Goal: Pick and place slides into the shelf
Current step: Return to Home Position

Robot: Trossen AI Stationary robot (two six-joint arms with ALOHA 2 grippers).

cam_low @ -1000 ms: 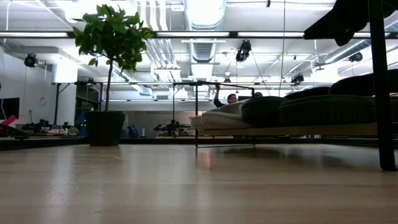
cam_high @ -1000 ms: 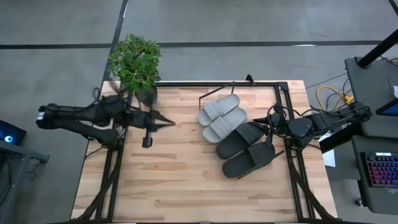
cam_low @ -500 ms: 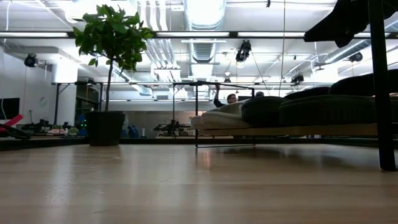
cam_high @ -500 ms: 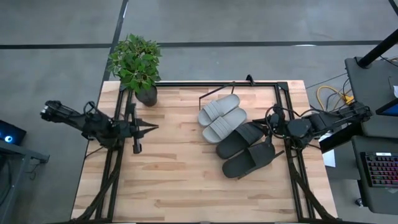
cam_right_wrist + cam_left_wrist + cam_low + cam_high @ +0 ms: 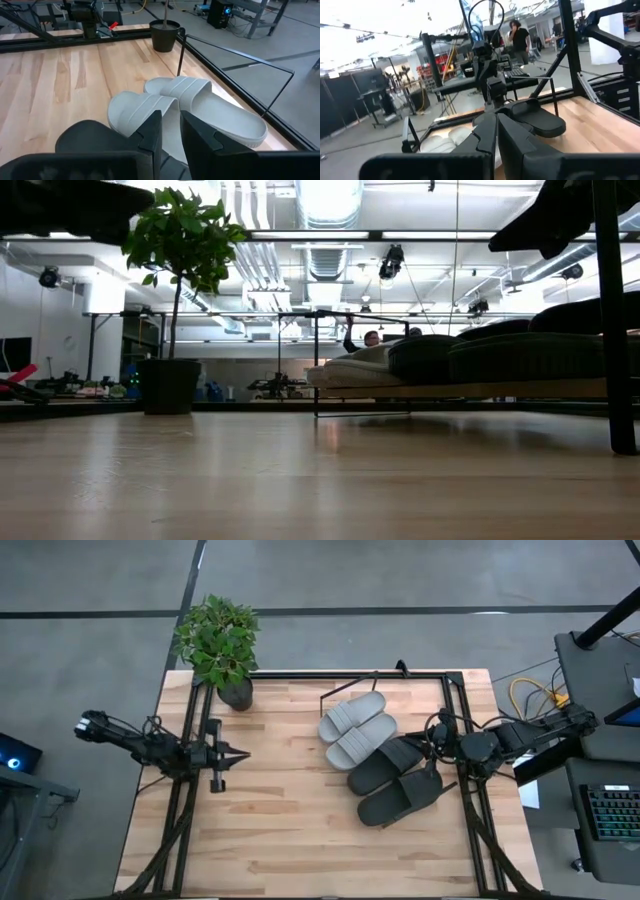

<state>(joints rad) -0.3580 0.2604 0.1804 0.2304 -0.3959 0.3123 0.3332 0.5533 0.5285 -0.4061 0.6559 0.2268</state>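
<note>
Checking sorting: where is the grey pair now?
High view: the grey pair lies right of centre near the far edge, beside the black pair by the right hand.

I am reading no text anywhere. The grey slides (image 5: pixel 352 727) and the black slides (image 5: pixel 395 780), lying toward 3 o'clock on the shelf (image 5: pixel 290 830), are showing no legible brand or number. The keyboard (image 5: pixel 612 825) beyond the table's 3 o'clock edge is too small to make out.
</note>
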